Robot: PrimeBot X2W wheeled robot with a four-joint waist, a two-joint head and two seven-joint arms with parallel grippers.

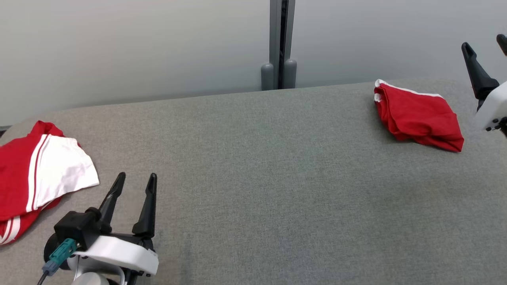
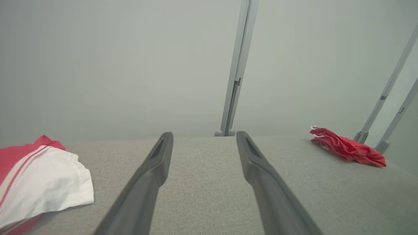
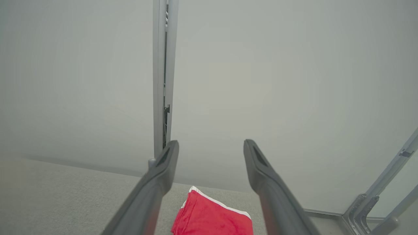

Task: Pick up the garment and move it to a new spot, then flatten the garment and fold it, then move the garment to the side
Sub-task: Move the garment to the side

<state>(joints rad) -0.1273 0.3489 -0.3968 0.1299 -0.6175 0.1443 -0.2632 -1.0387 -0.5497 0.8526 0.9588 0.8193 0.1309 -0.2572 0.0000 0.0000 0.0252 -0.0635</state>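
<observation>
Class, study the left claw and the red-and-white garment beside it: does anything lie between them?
Nothing visible does. Just grey table lies between the open left claw and the red-and-white garment; the folded red cloth lies far to the right.

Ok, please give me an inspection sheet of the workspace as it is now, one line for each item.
Surface: grey fabric table, flat.
Job's things: folded red garment at far right; red and white garment, rumpled, at left edge.
Clutter: nothing seen.
Grippers: left gripper open, empty, near the red and white garment; right gripper open, empty, beside the folded red garment.
Cables: teal plug with grey lead on the left wrist.
Surroundings: pale wall, grey post behind the table.
</observation>
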